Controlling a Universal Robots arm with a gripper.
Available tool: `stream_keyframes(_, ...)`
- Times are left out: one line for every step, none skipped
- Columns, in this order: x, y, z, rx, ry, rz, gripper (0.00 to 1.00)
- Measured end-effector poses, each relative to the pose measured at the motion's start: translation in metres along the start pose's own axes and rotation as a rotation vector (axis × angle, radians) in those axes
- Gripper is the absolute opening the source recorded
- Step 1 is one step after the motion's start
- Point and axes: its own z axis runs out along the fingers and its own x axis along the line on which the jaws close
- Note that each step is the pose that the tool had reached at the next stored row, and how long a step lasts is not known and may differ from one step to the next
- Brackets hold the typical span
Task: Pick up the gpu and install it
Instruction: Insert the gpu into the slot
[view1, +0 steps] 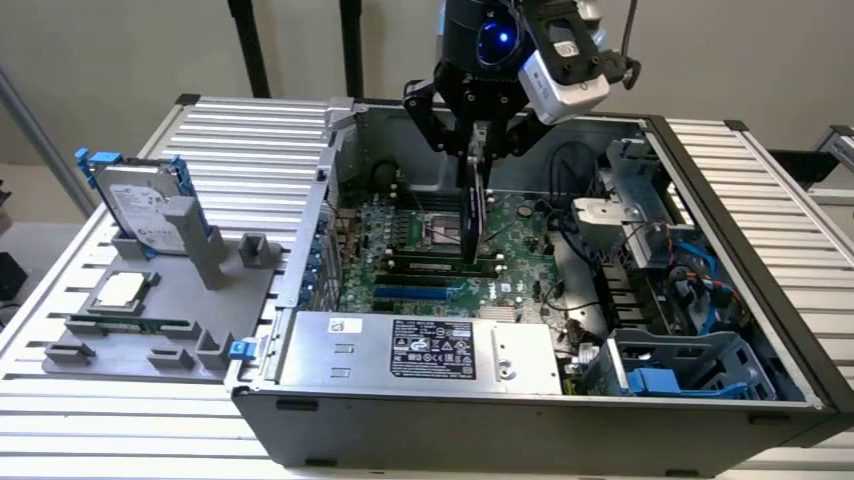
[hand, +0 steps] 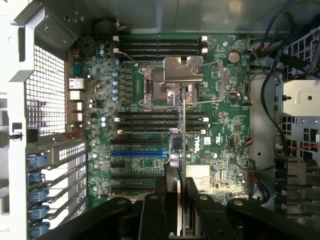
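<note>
Your gripper is pinching the gpu. In the wrist view the dark fingers press in from both sides on the card's upper edge, with the gripper centred over it. You hold the gpu on edge, so it reads as a thin dark blade hanging straight down from the jaws.

The card sits inside the open case, over the middle of the motherboard. In the exterior view its lower end comes down just beside the processor socket and in line with the dark slots in front of that socket. You cannot tell from either view whether the bottom edge touches the motherboard or hangs just above it. In the wrist view the card's edge crosses the socket and the long black slots, and the blue slot lies close to one side of it.

The grey power supply with its white label lies along the motherboard's near edge. Outside the case, well apart from the motherboard on the exterior view's left, a grey parts holder carries a silver hard drive with blue rails, a processor chip and a narrow green memory stick.
</note>
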Motion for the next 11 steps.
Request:
stream_keyframes(0.0,0.0,0.0,0.0001,0.0,0.0,0.0)
stream_keyframes(0.0,0.0,0.0,0.0001,0.0,0.0,0.0)
stream_keyframes(0.0,0.0,0.0,0.0,0.0,0.0,0.0)
stream_keyframes(0.0,0.0,0.0,0.0,0.0,0.0,0.0)
stream_keyframes(0.0,0.0,0.0,0.0,0.0,0.0,0.0)
stream_keyframes(0.0,0.0,0.0,0.0,0.0,0.0,0.0)
stream_keyframes(0.0,0.0,0.0,0.0,0.0,0.0,0.0)
stream_keyframes(0.0,0.0,0.0,0.0001,0.0,0.0,0.0)
stream_keyframes(0.0,0.0,0.0,0.0,0.0,0.0,0.0)
stream_keyframes(0.0,0.0,0.0,0.0,0.0,0.0,0.0)
stream_keyframes(0.0,0.0,0.0,0.0,0.0,0.0,0.0)
